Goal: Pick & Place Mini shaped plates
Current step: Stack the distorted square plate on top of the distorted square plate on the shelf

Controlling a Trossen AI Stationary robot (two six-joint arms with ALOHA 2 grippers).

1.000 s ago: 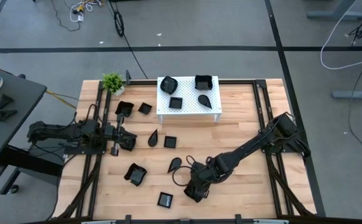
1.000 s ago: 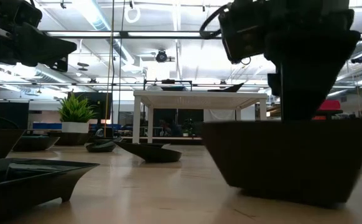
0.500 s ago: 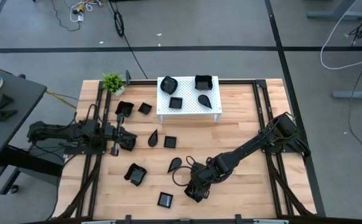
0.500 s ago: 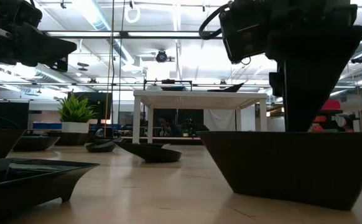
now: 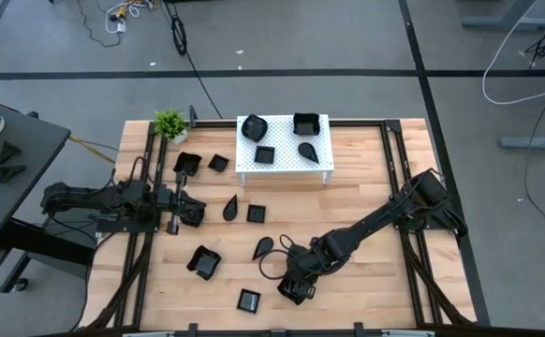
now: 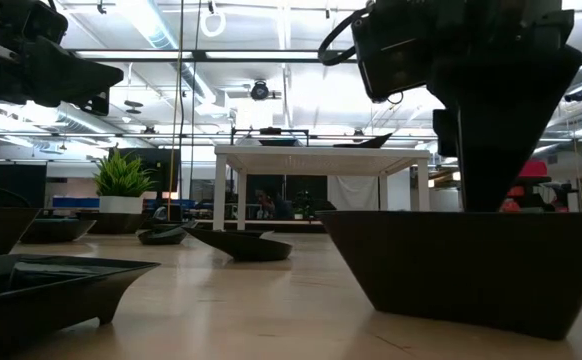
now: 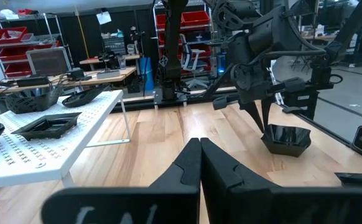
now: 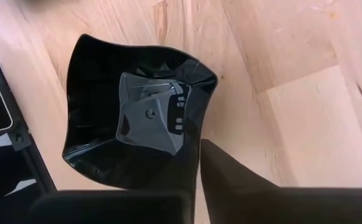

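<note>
The right gripper [image 5: 294, 290] is down near the front edge of the light wooden bench [image 5: 366, 178], right of the middle, its two dark fingers [image 8: 221, 177] closed on the rim of a glossy black square dish with wavy corners [image 8: 134, 118]; in the right wrist view one finger lies inside the dish and the other outside, with the wall pinched between them. In the low view this dish [image 6: 471, 265] sits tilted, one side raised off the wood. Just beside it toward the left, close to the same front edge, lies a small glossy black square plate [image 5: 248, 300]. Farther in are a larger black square dish [image 5: 203, 262], a black teardrop plate [image 5: 263, 248], another small black square [image 5: 257, 214] and a black leaf-shaped plate [image 5: 230, 206]. Two more black square dishes [image 5: 187, 163] [image 5: 218, 163] rest toward the back left corner, near a small green potted plant [image 5: 169, 123]. At the middle of the back edge stands a white perforated stand [image 5: 284, 161] carrying four black plates: a rounded wavy-edged one [image 5: 253, 125], a deep square one [image 5: 306, 123], a small square one [image 5: 265, 154] and a teardrop one [image 5: 307, 150]. The left gripper [image 5: 196, 212] hangs over the left edge with its fingers [image 7: 193, 171] pressed together, holding nothing.
</note>
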